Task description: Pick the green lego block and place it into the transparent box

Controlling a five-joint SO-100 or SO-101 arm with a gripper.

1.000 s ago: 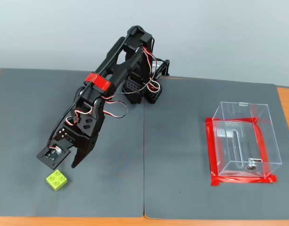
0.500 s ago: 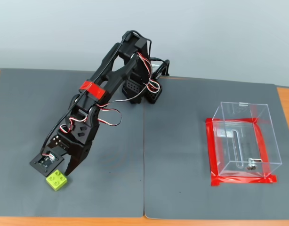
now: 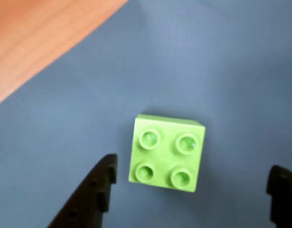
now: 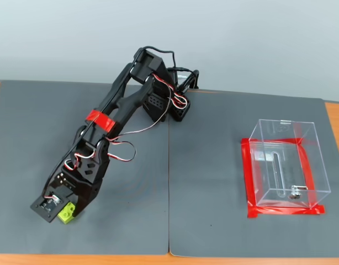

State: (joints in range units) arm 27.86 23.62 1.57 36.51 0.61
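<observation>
The green lego block (image 3: 166, 153) is a small lime-green brick with four studs, lying on the grey mat. In the wrist view my gripper (image 3: 193, 170) is open, with one black finger (image 3: 96, 190) left of the block and the other (image 3: 283, 190) well to its right; neither touches it. In the fixed view the arm reaches to the front left, and the gripper (image 4: 61, 208) hangs over the block (image 4: 68, 214), partly hiding it. The transparent box (image 4: 280, 122) stands empty at the right, edged by red tape (image 4: 249, 182).
Two grey mats (image 4: 213, 165) cover the table and meet at a seam in the middle. The wooden table edge (image 3: 36, 38) shows in the top left corner, away from the block, in the wrist view. The arm's base (image 4: 169, 105) sits at the back centre.
</observation>
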